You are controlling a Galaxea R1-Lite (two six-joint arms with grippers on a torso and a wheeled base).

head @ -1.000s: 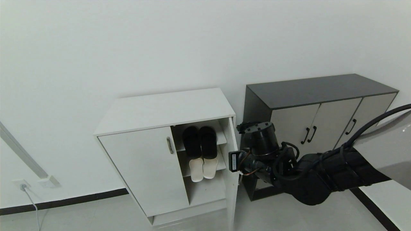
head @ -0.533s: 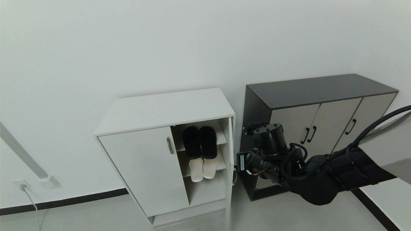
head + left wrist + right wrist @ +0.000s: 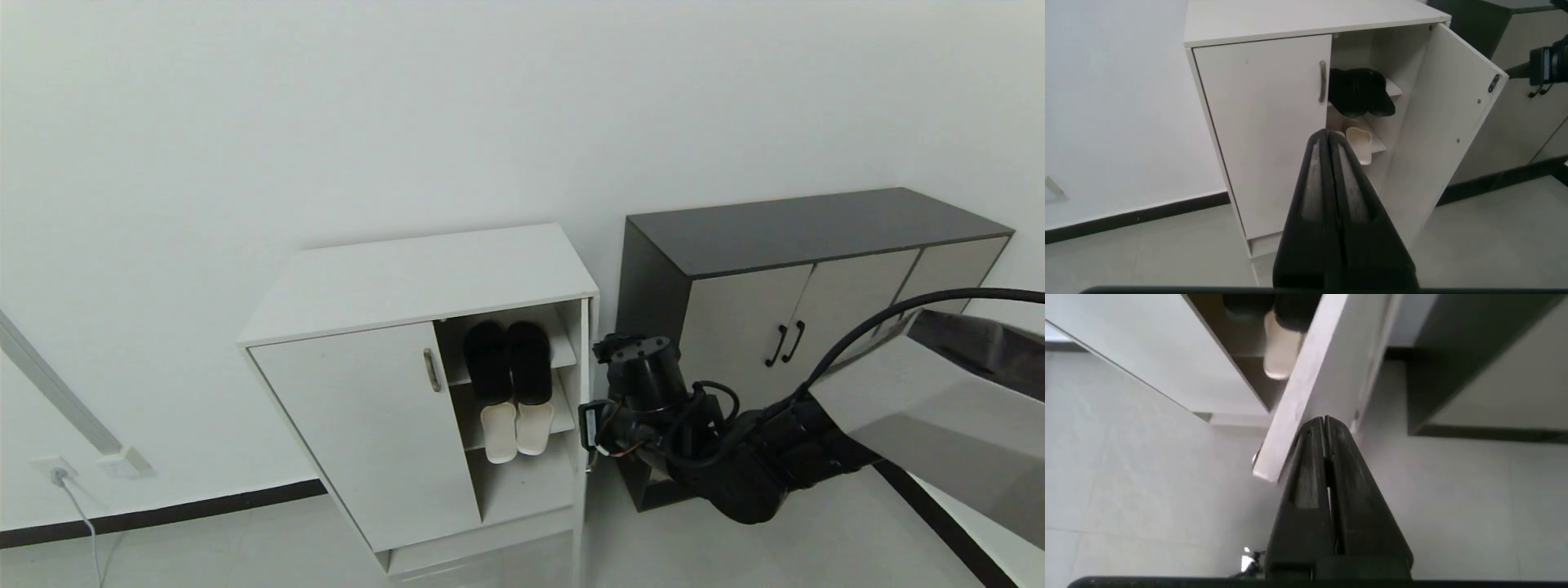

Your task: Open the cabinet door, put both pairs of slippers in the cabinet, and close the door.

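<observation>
The white cabinet (image 3: pixel 424 282) stands against the wall, its left door (image 3: pixel 367 433) closed and its right door (image 3: pixel 580 482) swung open, edge-on in the head view. Inside, black slippers (image 3: pixel 508 359) sit on the upper shelf and white slippers (image 3: pixel 516 430) on the shelf below. My right gripper (image 3: pixel 591 453) is beside the open door's outer side. In the right wrist view this gripper (image 3: pixel 1327 425) is shut, its tip at the door (image 3: pixel 1315 376). My left gripper (image 3: pixel 1328 139) is shut and empty, well in front of the cabinet (image 3: pixel 1266 106), slippers (image 3: pixel 1360 90) visible past it.
A dark cabinet (image 3: pixel 800 269) with grey doors stands just right of the white one, close behind my right arm. A wall socket with a cable (image 3: pixel 57 474) is at the far left. Bare light floor (image 3: pixel 204 547) lies in front.
My right arm drew back to the right, then came left again up to the open door. The door looks narrower, more edge-on, than a second ago.
</observation>
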